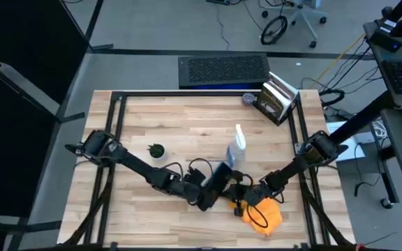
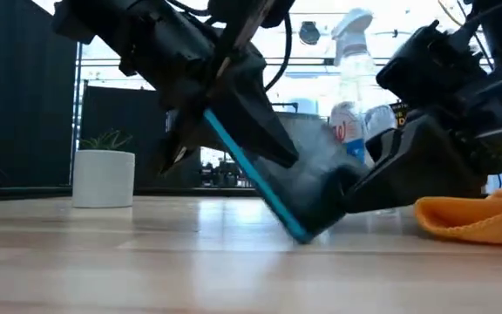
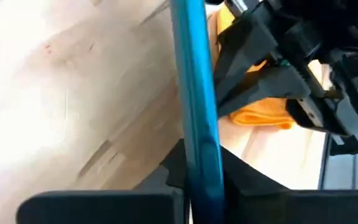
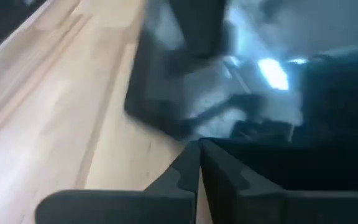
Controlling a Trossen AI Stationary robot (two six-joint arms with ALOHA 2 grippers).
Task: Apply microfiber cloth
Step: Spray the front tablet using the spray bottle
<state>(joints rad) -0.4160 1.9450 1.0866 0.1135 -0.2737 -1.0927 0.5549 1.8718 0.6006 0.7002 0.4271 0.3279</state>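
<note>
While crumpled into a heap with no clear long axis, the microfiber cloth [image 1: 264, 213] is seen near the table's [image 1: 187, 118] front edge, just beside the right gripper [image 1: 246, 199], whose fingers are closed. The tilted tablet [image 2: 268, 187] is clamped edgewise by the left gripper [image 1: 202, 199].

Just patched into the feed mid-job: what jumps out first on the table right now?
The tablet with its blue edge stands tilted on one corner at the table's front middle, gripped by the left hand. The right hand meets it from the other side, its fingers shut at the tablet's screen. The orange microfiber cloth lies crumpled on the wood just in front of that hand, and a clear spray bottle stands upright beyond.
</note>
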